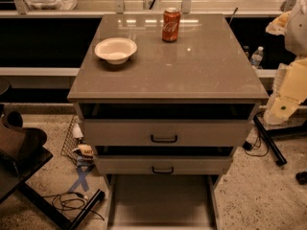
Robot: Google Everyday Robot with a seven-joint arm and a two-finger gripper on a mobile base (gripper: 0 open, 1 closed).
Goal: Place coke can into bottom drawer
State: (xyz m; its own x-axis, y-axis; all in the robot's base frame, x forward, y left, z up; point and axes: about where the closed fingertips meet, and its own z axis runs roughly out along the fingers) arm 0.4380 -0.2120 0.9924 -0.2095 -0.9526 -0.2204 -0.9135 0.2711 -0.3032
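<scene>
The coke can (171, 25), red with white script and a silver top, stands upright on the grey cabinet top (192, 66), near the back edge and a little right of centre. The bottom drawer (160, 200) is pulled out towards me below the two upper drawers, and its flat grey floor is bare. My gripper is partly in view. Cream and white parts of the gripper and arm show at the right edge, beside the cabinet and well right of the can.
A white bowl (115, 50) sits on the left of the cabinet top. The two upper drawers (164, 133) have black handles. A water bottle (256, 56) stands behind at the right. A dark stand (24, 152) and cables (72, 202) lie at the left on the floor.
</scene>
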